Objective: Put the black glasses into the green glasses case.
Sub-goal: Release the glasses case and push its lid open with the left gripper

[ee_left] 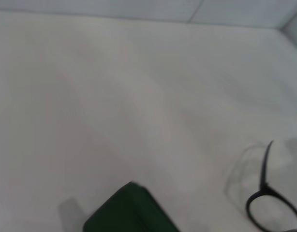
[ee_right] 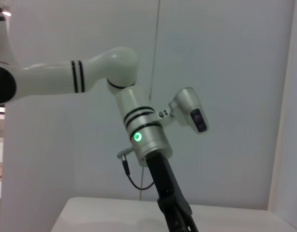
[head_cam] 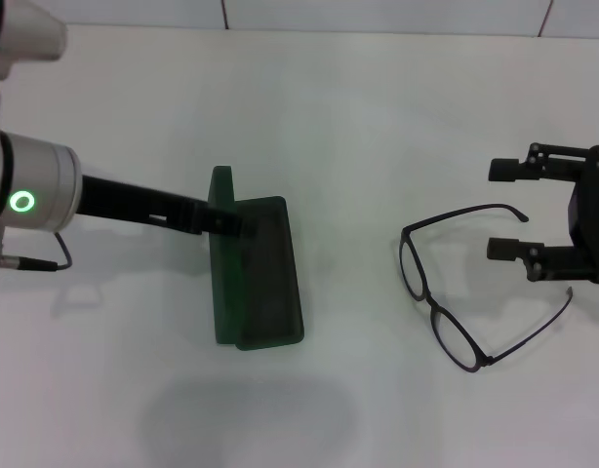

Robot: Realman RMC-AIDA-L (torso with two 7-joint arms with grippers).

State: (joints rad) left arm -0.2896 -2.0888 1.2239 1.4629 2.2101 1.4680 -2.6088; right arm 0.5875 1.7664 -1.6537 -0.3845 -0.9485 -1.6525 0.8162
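Note:
The green glasses case (head_cam: 265,273) lies open left of the table's middle, its lid (head_cam: 221,253) standing upright on the left side and the dark lining facing up. My left gripper (head_cam: 219,220) reaches in from the left and is still moving, open above the case. A corner of the case (ee_left: 129,212) also shows in the left wrist view. The black glasses (head_cam: 446,292) lie unfolded to the right, lenses toward the case; one lens (ee_left: 272,210) appears in the left wrist view. My right gripper (head_cam: 504,209) is open beside the temple arms, holding nothing.
The white table (head_cam: 378,117) ends at a tiled wall at the back. The right wrist view looks across at the left arm (ee_right: 143,135) and a pale wall behind it. Nothing else lies near the case or glasses.

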